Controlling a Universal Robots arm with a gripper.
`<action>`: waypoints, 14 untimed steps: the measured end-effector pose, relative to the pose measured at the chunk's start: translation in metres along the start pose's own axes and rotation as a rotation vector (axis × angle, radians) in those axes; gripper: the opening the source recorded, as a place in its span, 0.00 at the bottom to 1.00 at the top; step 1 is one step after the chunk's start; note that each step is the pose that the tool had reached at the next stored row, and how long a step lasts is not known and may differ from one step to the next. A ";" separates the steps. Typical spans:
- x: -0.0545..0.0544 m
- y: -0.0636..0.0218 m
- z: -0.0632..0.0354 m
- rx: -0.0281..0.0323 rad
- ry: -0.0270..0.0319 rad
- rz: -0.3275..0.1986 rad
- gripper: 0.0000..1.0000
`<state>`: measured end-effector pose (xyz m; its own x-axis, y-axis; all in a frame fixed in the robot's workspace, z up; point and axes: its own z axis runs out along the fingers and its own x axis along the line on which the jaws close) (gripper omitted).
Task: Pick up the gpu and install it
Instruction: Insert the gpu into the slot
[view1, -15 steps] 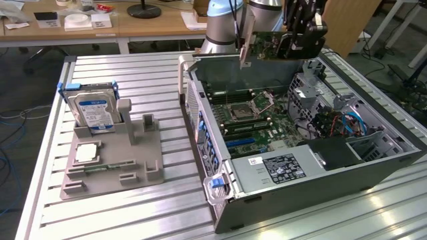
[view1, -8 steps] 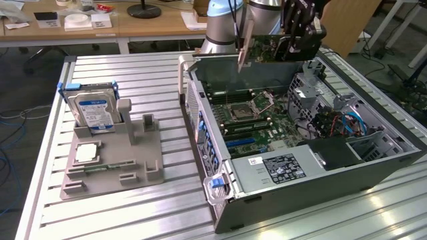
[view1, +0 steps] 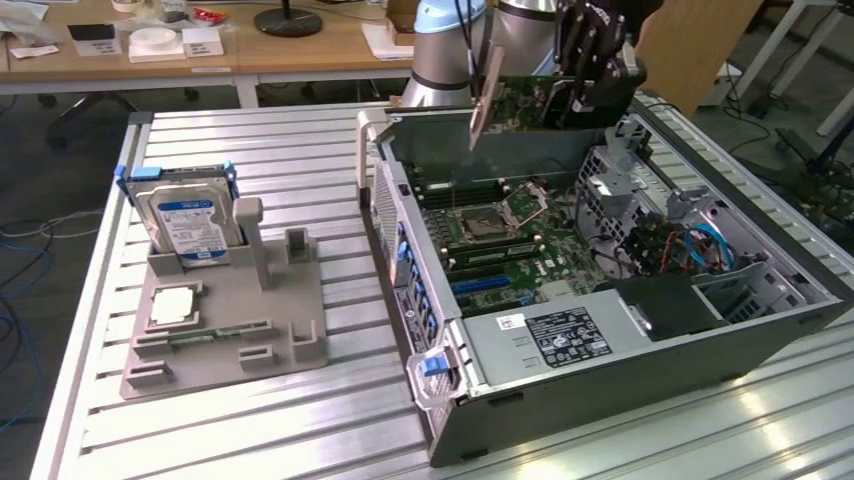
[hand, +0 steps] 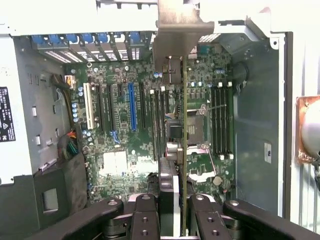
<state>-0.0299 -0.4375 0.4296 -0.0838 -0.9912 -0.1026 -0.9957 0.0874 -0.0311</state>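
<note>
The gpu (view1: 523, 103), a thin card with a green circuit board and a metal bracket at one end, hangs in the air above the back of the open computer case (view1: 781, 255). My gripper (view1: 587, 95) is shut on its upper edge. In the wrist view the gpu (hand: 183, 150) appears edge-on between my fingers (hand: 150, 215), its metal bracket (hand: 175, 37) pointing toward the case's rear slot openings. Below it lies the motherboard (hand: 120, 145) with a blue expansion slot (hand: 132, 106) and several black slots beside it.
On the exterior view's left a grey fixture (view1: 220, 325) holds a blue-labelled hard drive (view1: 187, 228), a processor (view1: 176, 305) and a memory stick (view1: 200, 340). Inside the case are a power supply (view1: 561, 340) and drive cage (view1: 641, 180). Wooden desks stand behind.
</note>
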 end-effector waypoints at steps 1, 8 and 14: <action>0.001 0.0000 0.0017 -0.0005 0.0001 -0.001 0.28; 0.003 0.0001 0.0090 -0.0036 -0.0008 -0.029 0.28; 0.004 0.0002 0.0147 -0.0079 -0.0020 -0.071 0.28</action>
<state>-0.0299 -0.4403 0.4146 -0.0127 -0.9947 -0.1024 -0.9994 0.0160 -0.0306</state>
